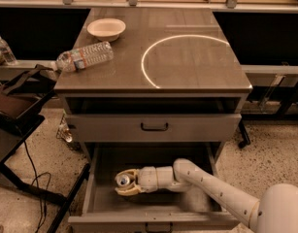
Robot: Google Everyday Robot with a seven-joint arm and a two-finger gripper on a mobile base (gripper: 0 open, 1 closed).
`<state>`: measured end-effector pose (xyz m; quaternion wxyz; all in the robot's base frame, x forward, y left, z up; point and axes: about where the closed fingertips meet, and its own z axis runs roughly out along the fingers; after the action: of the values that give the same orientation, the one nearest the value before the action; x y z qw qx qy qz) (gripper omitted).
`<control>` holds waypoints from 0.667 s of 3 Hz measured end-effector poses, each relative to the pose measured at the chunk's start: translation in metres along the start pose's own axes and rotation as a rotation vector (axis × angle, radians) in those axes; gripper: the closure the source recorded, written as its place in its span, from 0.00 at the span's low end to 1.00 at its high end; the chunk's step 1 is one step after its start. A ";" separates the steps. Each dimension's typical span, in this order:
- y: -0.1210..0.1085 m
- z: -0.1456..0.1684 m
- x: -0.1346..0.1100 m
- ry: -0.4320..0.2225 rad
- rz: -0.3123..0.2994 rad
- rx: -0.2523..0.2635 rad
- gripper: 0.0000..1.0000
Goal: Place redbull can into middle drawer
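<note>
The middle drawer (153, 213) is pulled out at the bottom of the grey cabinet, its tray interior showing. My gripper (123, 181) is inside the drawer, left of middle, low over the tray floor, reaching in from the right on the white arm. The redbull can (123, 179) lies between the tan fingers (128, 190), its silver top facing the camera and a bit of blue showing. The fingers are opening around the can.
A clear water bottle (84, 56) lies on its side at the cabinet top's left edge. A white bowl (106, 28) sits at the back left. The closed drawer tier (153, 127) is above. A black stand with cables (12, 106) stands to the left.
</note>
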<state>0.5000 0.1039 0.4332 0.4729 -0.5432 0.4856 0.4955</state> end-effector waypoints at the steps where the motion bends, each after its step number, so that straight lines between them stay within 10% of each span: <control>1: 0.000 0.000 -0.002 0.000 0.000 0.000 0.51; 2: 0.000 0.000 -0.002 0.000 0.000 0.000 0.28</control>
<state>0.4999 0.1040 0.4350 0.4728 -0.5432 0.4855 0.4956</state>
